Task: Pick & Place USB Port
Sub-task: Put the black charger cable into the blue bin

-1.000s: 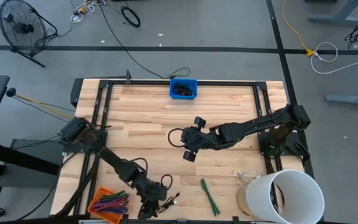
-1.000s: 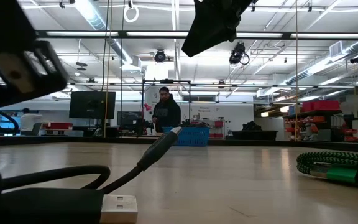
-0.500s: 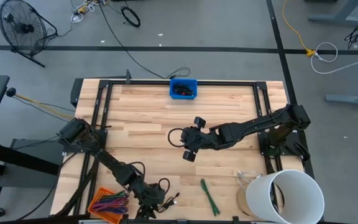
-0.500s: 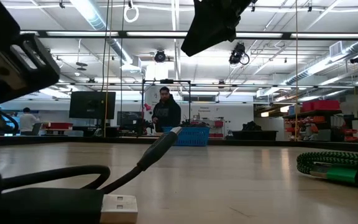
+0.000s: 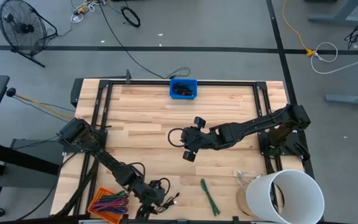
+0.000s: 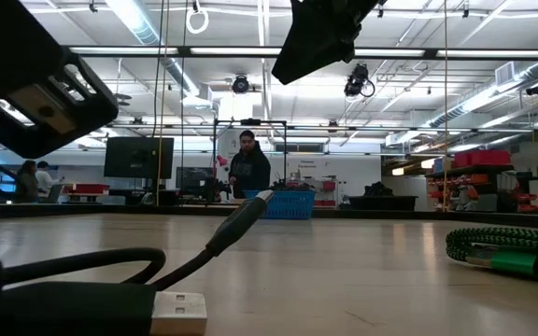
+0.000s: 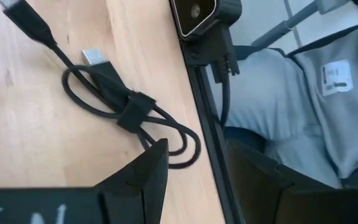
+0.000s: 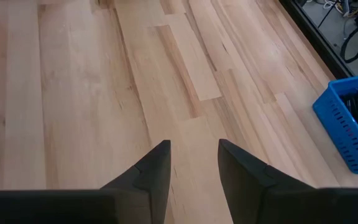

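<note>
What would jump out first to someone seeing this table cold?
The left tool, open at the table's near edge, hovers over a bundled black USB cable beside an orange tray of coloured cables. The right tool hangs open and empty over bare wood mid-table. A small blue bin sits at the far edge, a big white bucket at the near right corner.

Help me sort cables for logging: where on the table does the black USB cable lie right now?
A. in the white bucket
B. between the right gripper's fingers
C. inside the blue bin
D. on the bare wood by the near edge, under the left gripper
D: the black USB cable lies bundled on the wood at the table edge, with the left gripper open above it.
</note>
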Robot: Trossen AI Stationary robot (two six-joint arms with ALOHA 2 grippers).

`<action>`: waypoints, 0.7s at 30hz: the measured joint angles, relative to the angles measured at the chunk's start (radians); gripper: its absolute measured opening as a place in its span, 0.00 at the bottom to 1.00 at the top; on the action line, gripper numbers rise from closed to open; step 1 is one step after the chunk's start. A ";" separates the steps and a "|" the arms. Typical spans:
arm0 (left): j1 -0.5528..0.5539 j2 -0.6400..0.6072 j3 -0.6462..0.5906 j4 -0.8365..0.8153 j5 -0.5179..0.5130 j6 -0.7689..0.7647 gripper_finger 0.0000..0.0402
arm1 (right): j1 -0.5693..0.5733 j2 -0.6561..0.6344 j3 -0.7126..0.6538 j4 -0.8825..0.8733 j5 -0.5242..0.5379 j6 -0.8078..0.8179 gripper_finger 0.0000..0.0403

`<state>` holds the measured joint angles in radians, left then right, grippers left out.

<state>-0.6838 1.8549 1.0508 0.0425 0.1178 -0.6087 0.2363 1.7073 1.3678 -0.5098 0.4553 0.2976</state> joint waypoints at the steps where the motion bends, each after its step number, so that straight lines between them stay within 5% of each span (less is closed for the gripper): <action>1: 0.000 0.000 0.000 0.000 -0.003 0.010 0.42 | 0.000 0.000 0.000 0.000 0.000 0.000 0.33; 21: -0.001 0.075 0.000 0.054 -0.005 0.027 0.41 | 0.000 -0.001 0.000 0.005 0.000 0.000 0.33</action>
<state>-0.6852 1.9302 1.0503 0.0969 0.1130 -0.5816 0.2363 1.7065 1.3678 -0.5045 0.4553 0.2977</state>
